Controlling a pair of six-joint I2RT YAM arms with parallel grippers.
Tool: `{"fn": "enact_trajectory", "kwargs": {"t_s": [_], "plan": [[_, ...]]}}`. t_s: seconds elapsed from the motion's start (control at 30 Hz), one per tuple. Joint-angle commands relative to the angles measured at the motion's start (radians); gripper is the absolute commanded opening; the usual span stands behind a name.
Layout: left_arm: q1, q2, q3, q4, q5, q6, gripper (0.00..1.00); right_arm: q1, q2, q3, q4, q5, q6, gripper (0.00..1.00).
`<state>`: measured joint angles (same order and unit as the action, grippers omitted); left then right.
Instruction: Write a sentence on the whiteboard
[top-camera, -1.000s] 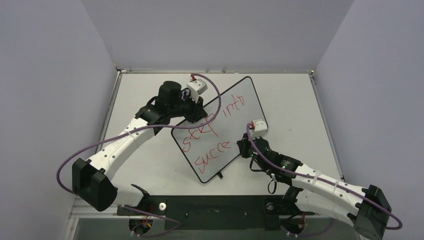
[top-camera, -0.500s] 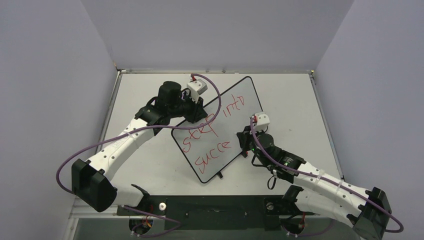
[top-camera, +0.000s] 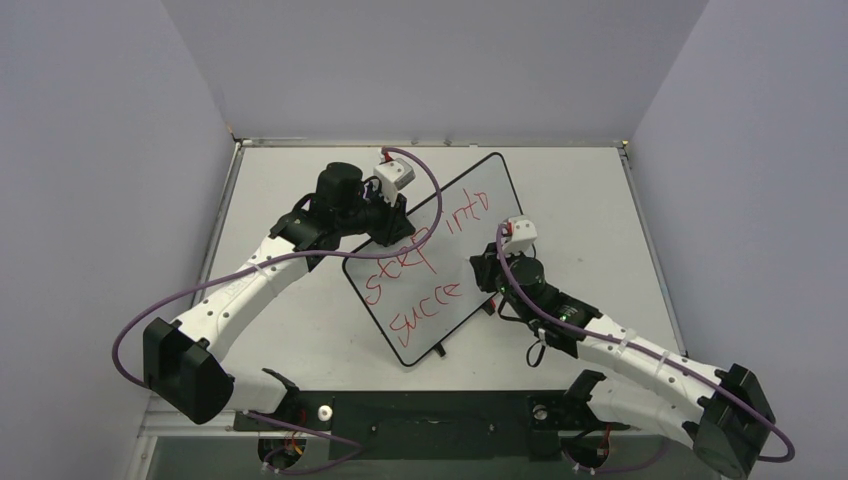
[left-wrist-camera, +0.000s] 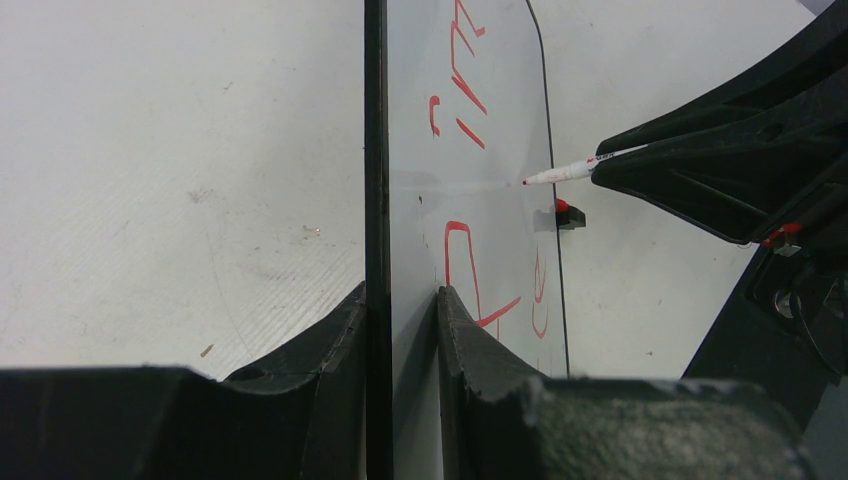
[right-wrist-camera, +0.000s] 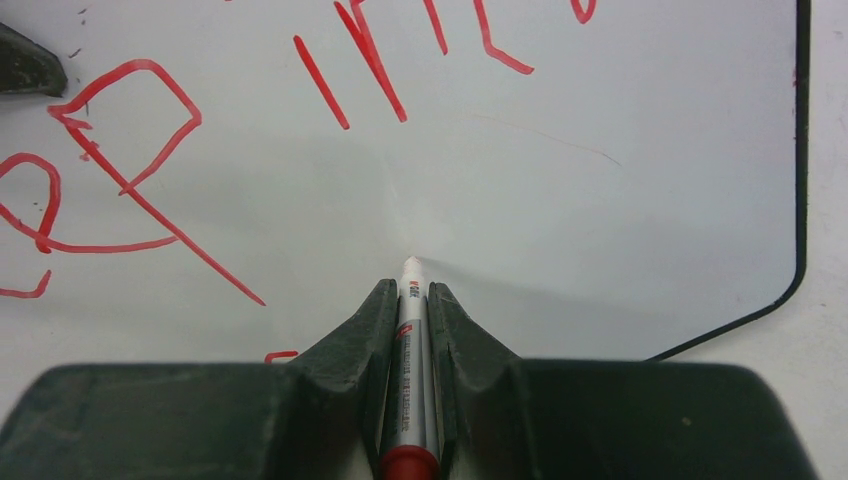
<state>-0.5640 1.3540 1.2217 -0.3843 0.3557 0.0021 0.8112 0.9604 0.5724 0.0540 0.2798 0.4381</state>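
The whiteboard (top-camera: 455, 255) lies tilted across the table, with the red sentence (top-camera: 420, 275) reading "step into" over "succe". My left gripper (top-camera: 385, 225) is shut on the board's upper left edge; in the left wrist view its fingers (left-wrist-camera: 400, 295) pinch the black frame (left-wrist-camera: 375, 150). My right gripper (top-camera: 485, 275) is shut on a silver marker (right-wrist-camera: 411, 310) with a red end. The marker's tip (left-wrist-camera: 540, 178) points at bare board to the right of "succe"; I cannot tell whether it touches. The lettering (right-wrist-camera: 130, 150) lies left of the tip.
Grey tabletop (top-camera: 290, 200) surrounds the board, closed in by walls at the left, back and right. A small black foot (left-wrist-camera: 567, 215) sticks out of the board's near edge. Purple cables loop off both arms.
My right gripper has moved up a little with the marker, still over the board near its right edge. The left gripper and the board have not moved.
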Motion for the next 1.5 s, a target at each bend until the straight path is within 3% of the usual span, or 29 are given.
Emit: {"fn": "enact_trajectory", "kwargs": {"t_s": [0.0, 0.37, 0.7, 1.47], "plan": [[-0.005, -0.027, -0.001, 0.09, -0.034, 0.069, 0.0, -0.004, 0.016, -0.01, 0.09, -0.04, 0.018, 0.0], [-0.005, -0.022, 0.001, 0.09, -0.034, 0.07, 0.0, -0.003, 0.041, -0.071, 0.117, -0.07, 0.047, 0.0], [-0.005, -0.021, 0.001, 0.088, -0.033, 0.068, 0.0, -0.004, -0.036, -0.149, 0.088, -0.068, 0.076, 0.0], [-0.005, -0.019, 0.0, 0.088, -0.037, 0.07, 0.0, -0.005, -0.063, -0.191, 0.017, 0.042, 0.089, 0.0]]}}
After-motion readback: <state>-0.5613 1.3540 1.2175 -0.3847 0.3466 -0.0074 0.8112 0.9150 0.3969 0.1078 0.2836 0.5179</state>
